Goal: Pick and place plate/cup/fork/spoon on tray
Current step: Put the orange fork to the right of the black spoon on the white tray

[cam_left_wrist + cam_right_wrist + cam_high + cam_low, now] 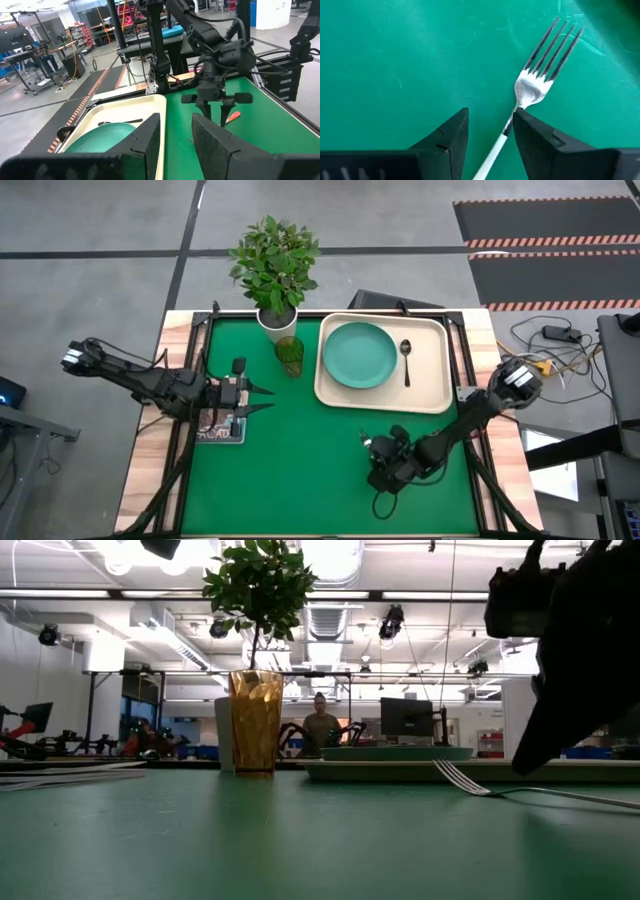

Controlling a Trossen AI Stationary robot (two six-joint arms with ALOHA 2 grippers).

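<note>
The cream tray [432, 398] lies at the table's far right. The teal plate [360, 355] and the dark spoon [406, 361] lie on it. The tinted cup [290, 356] stands upright on the green mat left of the tray; it also shows in the low view [255, 720]. The fork [536, 84] lies flat on the mat near the front middle, its tines [458, 776] toward the tray and its handle [232, 117] under my right gripper. My right gripper [491, 112] is open, low over the fork, one finger on either side of its neck. My left gripper [268, 399] is open and empty at the mat's left. My right gripper comes at the fork from above, its fingers astride the neck [512, 120] just behind the tines. The neck runs close along the inner edge of one finger [532, 132]. I cannot tell whether it touches. The fork lies flat on the mat.
A potted plant [275, 265] in a white pot [277, 320] stands at the far edge, right behind the cup. A small patterned card [222, 426] lies under my left arm. Bare green mat [300, 470] shows at the front. A person [322, 725] sits far beyond the table.
</note>
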